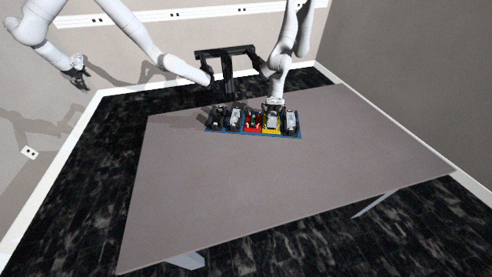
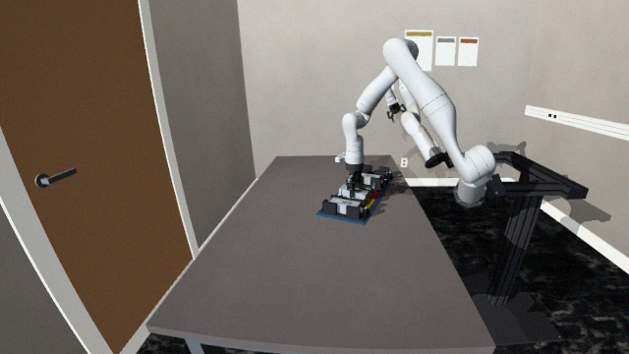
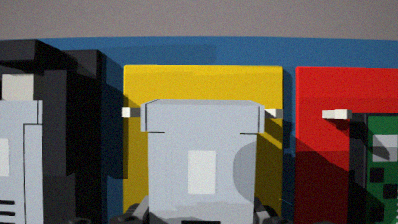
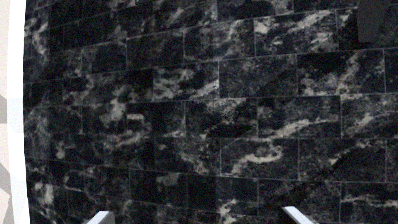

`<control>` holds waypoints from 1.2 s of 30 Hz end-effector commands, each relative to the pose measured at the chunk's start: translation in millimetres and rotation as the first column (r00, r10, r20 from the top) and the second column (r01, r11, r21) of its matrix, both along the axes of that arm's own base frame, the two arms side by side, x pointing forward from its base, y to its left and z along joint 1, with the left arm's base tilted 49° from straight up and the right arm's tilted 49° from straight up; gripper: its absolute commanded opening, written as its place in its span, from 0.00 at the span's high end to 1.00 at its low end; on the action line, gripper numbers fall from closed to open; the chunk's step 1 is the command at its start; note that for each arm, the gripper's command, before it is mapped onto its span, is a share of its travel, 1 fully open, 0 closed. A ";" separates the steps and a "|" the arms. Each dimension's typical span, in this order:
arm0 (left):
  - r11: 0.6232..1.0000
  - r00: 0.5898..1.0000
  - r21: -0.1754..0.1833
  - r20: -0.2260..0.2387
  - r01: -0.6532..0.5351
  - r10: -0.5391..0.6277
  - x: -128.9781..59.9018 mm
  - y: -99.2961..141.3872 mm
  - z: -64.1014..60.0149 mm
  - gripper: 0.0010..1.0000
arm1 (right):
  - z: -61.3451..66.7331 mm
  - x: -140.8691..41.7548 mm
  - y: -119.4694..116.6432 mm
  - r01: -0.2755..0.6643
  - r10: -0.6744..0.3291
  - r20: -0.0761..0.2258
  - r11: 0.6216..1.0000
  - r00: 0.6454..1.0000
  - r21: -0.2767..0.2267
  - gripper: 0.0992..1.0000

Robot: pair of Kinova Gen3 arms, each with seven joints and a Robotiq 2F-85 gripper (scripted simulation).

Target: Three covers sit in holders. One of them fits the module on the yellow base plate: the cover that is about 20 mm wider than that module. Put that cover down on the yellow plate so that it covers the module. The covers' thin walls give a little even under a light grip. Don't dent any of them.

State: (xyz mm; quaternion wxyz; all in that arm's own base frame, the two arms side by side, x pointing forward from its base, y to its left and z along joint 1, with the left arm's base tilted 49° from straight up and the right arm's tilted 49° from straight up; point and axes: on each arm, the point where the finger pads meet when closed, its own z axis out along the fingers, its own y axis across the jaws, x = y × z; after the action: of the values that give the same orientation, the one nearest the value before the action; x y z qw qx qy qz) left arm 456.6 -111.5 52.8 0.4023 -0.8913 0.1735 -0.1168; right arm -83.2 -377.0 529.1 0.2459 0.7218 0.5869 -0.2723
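My left gripper (image 1: 273,114) (image 2: 352,185) (image 3: 200,218) is shut on a light grey cover (image 1: 272,122) (image 3: 170,150). The cover is over the yellow base plate (image 1: 271,131) (image 3: 200,82), lined up with it, with small white posts beside its end. It hides the module; any gap beneath it cannot be made out. A second grey cover (image 1: 290,120) (image 2: 345,202) (image 3: 14,150) sits in the black holder beside the yellow plate. A third cover (image 1: 234,116) sits in a holder beyond the red plate. My right gripper (image 1: 81,81) (image 2: 394,112) (image 4: 196,214) is open and empty, high off the table.
The red plate (image 1: 251,129) (image 3: 321,170) with a green module (image 1: 254,120) (image 3: 377,150) lies directly beside the yellow plate. An empty black holder (image 1: 215,120) stands at the far end of the blue base (image 1: 246,133) (image 3: 165,52). Tall holder walls (image 3: 55,130) stand close beside the held cover.
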 end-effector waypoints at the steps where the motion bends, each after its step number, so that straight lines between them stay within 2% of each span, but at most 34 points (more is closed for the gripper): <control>1: 1.000 1.000 -0.002 0.000 0.000 0.000 -0.3 -0.5 -0.3 1.00 | 0.5 -0.4 0.2 0.001 -0.001 0.001 1.000 1.000 -0.001 0.00; 36: 1.000 1.000 -0.001 0.000 0.000 0.000 0.0 2.5 -3.1 1.00 | 0.5 -0.4 0.2 0.001 -0.001 0.001 1.000 1.000 -0.001 0.00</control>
State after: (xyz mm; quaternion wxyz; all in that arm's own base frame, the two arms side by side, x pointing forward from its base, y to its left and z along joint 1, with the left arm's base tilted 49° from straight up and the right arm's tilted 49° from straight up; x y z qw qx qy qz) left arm 456.0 -109.2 51.2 0.4027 -0.8910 0.1740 -0.1166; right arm -83.2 -377.0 529.1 0.2459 0.7218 0.5869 -0.2723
